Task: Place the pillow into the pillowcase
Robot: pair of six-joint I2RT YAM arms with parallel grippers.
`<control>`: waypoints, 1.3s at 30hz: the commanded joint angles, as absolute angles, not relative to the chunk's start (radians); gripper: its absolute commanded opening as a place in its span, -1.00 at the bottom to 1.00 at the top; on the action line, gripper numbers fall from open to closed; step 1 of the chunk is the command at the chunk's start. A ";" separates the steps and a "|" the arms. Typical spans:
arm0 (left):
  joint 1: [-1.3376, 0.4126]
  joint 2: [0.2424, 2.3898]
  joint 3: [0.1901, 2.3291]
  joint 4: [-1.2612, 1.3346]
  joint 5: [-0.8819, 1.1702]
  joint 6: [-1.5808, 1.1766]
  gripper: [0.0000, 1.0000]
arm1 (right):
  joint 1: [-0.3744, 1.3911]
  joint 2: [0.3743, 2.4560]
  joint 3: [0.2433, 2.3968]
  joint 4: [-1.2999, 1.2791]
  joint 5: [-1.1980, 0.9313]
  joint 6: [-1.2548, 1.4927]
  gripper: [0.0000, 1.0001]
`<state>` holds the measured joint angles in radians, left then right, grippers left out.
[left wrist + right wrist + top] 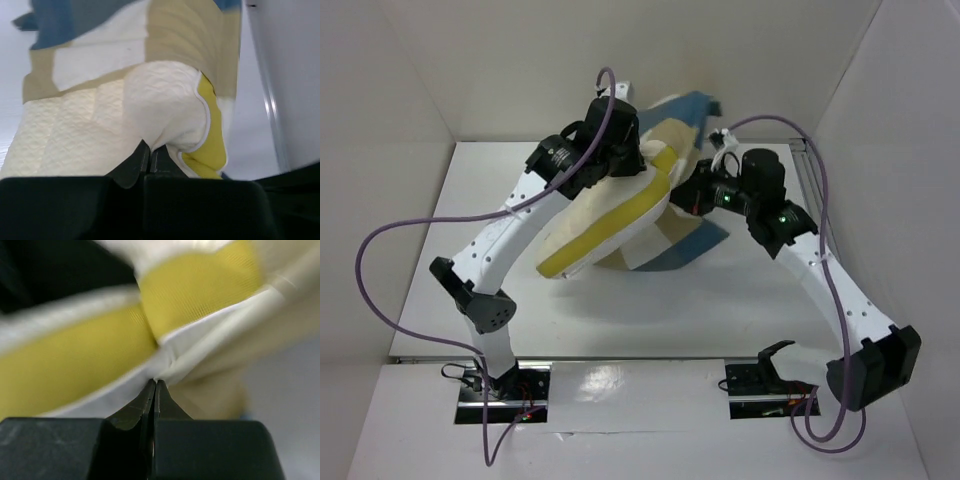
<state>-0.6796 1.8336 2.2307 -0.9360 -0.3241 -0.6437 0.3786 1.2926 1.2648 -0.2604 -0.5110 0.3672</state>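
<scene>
Cream pillow [610, 215], seemingly in left fingers

The top camera looked down from above and behind the two arm bases, far enough back to take in the whole white worktop [720, 290]. The left wrist camera sat just behind its own black jaws, close against the soft cream-white quilted pillow [165, 110], with the blue, tan and cream checked fabric pillowcase [185, 35] beyond. The right wrist camera was nearer still, and blurred. All three shared the pillow's yellow band [75, 360].

Quilted matt cloth pillow [165, 105], thin woven cloth pillowcase [180, 30]
</scene>
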 commanded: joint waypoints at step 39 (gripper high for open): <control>-0.825 1.840 1.816 -0.562 -0.347 -0.859 -1.00 | 0.364 1.137 0.932 -0.413 -0.604 0.400 -1.00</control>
